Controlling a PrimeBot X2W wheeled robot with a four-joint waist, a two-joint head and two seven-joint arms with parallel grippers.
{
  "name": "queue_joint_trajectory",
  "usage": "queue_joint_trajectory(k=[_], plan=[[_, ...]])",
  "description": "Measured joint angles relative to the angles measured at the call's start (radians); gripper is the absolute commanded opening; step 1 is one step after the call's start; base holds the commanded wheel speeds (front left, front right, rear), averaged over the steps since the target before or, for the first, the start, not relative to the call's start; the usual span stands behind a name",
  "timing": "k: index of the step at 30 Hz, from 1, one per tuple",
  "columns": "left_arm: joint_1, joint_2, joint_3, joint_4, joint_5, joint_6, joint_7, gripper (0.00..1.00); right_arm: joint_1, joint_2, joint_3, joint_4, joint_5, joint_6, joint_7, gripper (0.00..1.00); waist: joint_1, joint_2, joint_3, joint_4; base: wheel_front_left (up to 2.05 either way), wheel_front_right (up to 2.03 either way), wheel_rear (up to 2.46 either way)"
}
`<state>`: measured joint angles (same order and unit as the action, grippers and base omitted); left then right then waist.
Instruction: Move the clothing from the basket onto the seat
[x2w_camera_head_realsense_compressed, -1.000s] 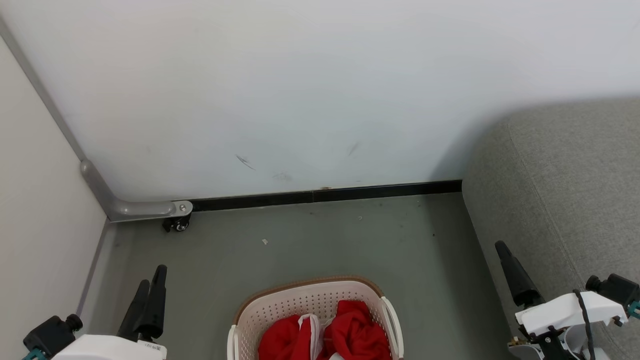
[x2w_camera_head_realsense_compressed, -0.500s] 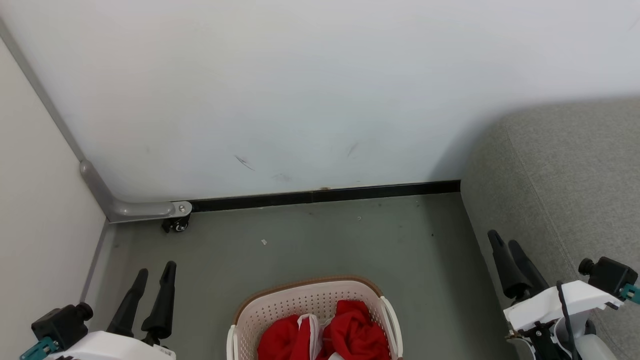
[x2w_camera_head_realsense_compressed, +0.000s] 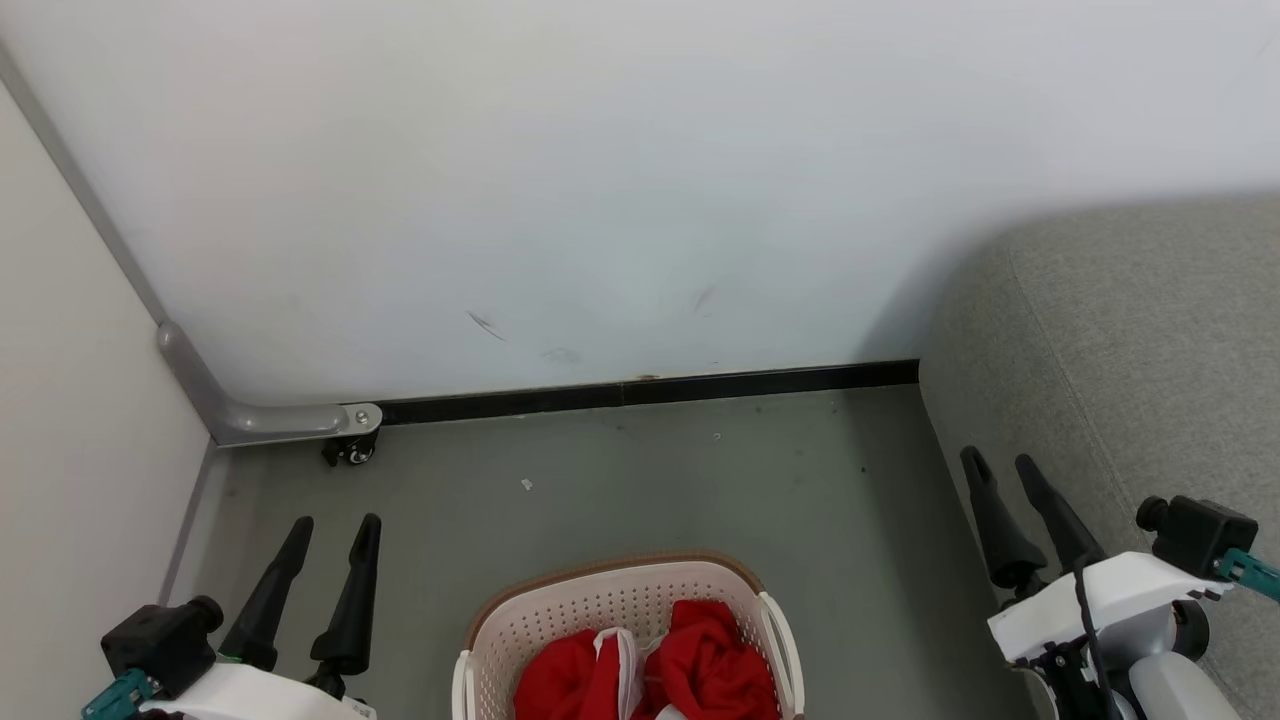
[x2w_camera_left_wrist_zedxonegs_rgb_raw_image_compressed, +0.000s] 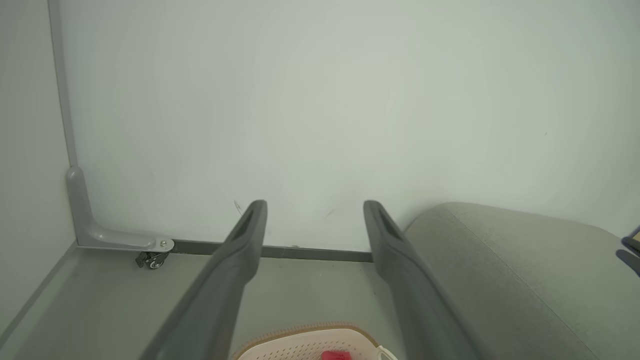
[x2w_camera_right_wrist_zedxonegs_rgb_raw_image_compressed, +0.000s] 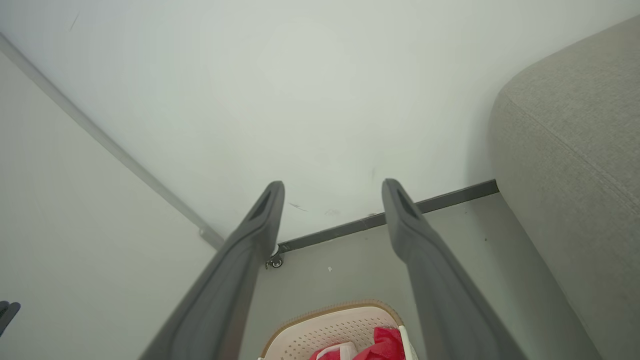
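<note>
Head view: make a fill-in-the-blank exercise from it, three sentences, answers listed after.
The cream-white perforated plastic basket holds soft fabric clothing coloured bright ____.
The large grey fabric-upholstered sofa stands on the robot's ____ side.
The left pincer and the right pincer both stand ____, holding nothing.
Missing words: red; right; open.

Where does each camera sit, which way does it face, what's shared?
Head view: on the head, looking down at the basket; left end effector and right end effector at lower corners.
Left wrist view: left wrist, facing the wall; own fingers.
Right wrist view: right wrist, facing the wall; own fingers.
Shared: basket, clothing, seat.
</note>
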<state>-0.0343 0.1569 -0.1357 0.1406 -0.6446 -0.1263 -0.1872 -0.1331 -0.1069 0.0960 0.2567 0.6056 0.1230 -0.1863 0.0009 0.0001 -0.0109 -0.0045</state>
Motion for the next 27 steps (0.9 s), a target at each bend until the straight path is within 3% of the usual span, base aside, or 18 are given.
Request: queue_joint_trajectory(k=[17,27], plan=[[0.0,-0.017,-0.024,-0.031,0.208,-0.001,-0.062,1.0,-0.024,0.01,0.019,-0.021,-0.231,0.0,-0.058,1.0,-0.0003,0.0,-0.004,-0.001,0.0,0.0,0.0],[0.0,-0.02,-0.027,-0.036,0.224,-0.001,-0.062,1.0,-0.039,0.013,0.02,-0.023,-0.248,0.0,-0.063,1.0,-0.0003,0.0,-0.008,0.0,0.0,0.0,0.0]])
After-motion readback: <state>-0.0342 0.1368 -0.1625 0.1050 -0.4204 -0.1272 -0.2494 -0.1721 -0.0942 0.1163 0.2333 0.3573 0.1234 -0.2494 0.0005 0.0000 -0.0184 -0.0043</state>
